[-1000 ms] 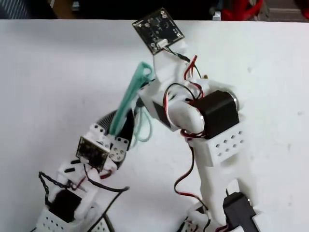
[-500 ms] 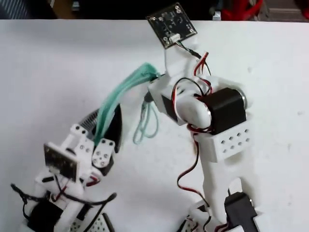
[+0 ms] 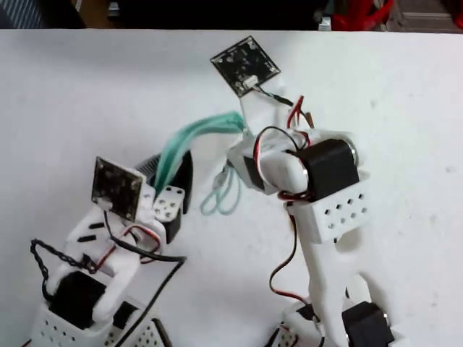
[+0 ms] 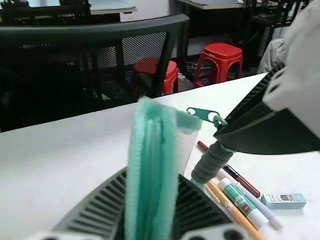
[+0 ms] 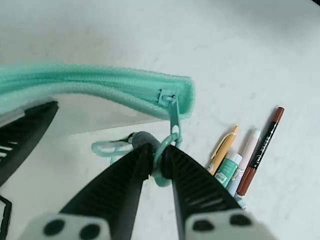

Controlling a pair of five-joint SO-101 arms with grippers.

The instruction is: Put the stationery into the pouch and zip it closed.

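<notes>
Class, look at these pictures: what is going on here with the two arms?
The left gripper clamps one end of a mint-green mesh pouch stretched between the arms. The right gripper is shut on the green ring hanging from the zipper pull at the pouch's other end. The pens and glue stick lie on the white table, outside the pouch.

We can read no text, number or sign anywhere. The glue stick carries a green label whose print is too small for us to make out. The small box near it on the table has a printed face we cannot read. The brown pencil bears marks along its barrel, equally unreadable.
</notes>
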